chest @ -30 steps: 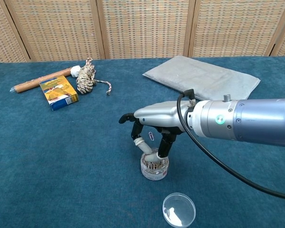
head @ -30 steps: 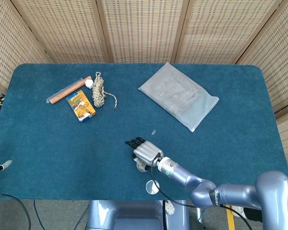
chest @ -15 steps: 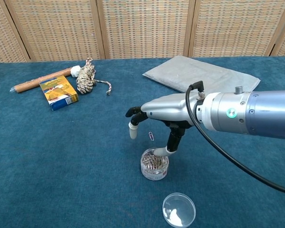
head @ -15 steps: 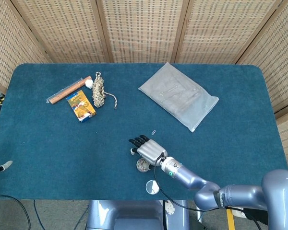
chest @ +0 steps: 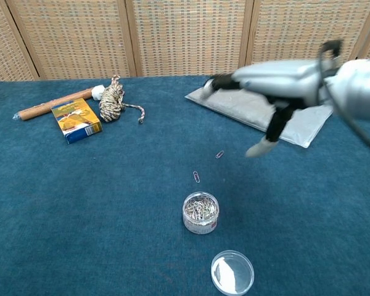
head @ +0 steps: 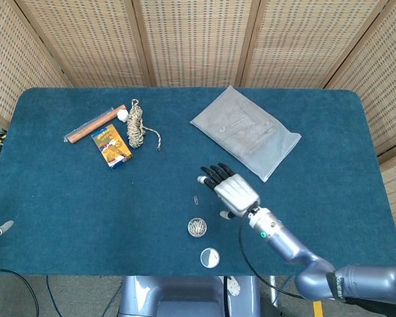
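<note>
Moved: the right hand (head: pixel 233 192), lately low over the jar of paper clips (chest: pixel 200 213), has risen and swung off toward the grey pouch (head: pixel 245 131); it hangs above the worktop (head: pixel 53 198) with fingers spread and nothing visibly held, though the chest view blurs it. A second loose clip (chest: pixel 219 155) now lies on the cloth beyond the first loose clip (chest: pixel 197 176).

Left hand: only fingertips seen, at the left edge of the head view.

Jar of paper clips: small, clear, round, open-topped, upright, near the front edge of the worktop, well apart from the right hand. Judged light, stiff and smooth-walled, likely to slide or tip if pushed; best taken around its side wall. The clips inside are thin and slippery, best pinched singly between fingertips.

Lid (chest: pixel 232 272): clear disc, lying flat just in front of the jar.

Far left group: wooden stick (head: pixel 95 124), orange card packet (head: pixel 111 145), hank of twine (head: pixel 138 125), lying close together.

Grey pouch: flat, soft-looking, at the far right.
</note>
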You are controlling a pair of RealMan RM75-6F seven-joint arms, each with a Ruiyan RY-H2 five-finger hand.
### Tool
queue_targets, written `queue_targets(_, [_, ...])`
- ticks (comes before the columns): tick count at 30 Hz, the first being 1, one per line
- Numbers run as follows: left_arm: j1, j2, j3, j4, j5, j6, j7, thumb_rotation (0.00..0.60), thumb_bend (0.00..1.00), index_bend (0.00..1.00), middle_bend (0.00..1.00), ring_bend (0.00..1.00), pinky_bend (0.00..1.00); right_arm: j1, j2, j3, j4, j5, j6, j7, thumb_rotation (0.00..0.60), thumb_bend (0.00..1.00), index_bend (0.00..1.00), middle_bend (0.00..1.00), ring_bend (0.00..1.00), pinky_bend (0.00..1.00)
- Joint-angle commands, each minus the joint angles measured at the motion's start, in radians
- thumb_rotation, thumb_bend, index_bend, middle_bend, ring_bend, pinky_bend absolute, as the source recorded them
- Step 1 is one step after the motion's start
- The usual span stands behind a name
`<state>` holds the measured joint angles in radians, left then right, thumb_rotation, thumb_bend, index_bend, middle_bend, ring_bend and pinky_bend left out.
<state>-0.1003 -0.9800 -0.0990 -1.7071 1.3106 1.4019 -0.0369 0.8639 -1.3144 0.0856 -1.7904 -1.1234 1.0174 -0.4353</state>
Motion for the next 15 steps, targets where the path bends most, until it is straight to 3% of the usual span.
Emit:
queue_targets(1, [0.01, -0.007, 0.001, 0.018, 0.036, 0.032, -0.03, 0.6, 0.0, 0.0, 0.0, 0.0, 0.0, -0.275, 0.151, -0.094, 0.03, -0.157, 0.36, 0.095, 0.6, 0.0, 0.0, 0.0, 0.0, 0.0])
queue_targets(8, [0.022, -0.012, 0.012, 0.024, 0.067, 0.055, -0.041, 0.6, 0.0, 0.0, 0.0, 0.0, 0.0, -0.446, 0.137, -0.143, 0.172, -0.222, 0.493, 0.235, 0.6, 0.0, 0.0, 0.0, 0.0, 0.0])
queue_targets(15, [0.03, -0.008, 0.019, 0.016, 0.086, 0.069, -0.041, 0.6, 0.0, 0.0, 0.0, 0.0, 0.0, -0.519, 0.117, -0.136, 0.247, -0.265, 0.534, 0.287, 0.6, 0.0, 0.0, 0.0, 0.0, 0.0])
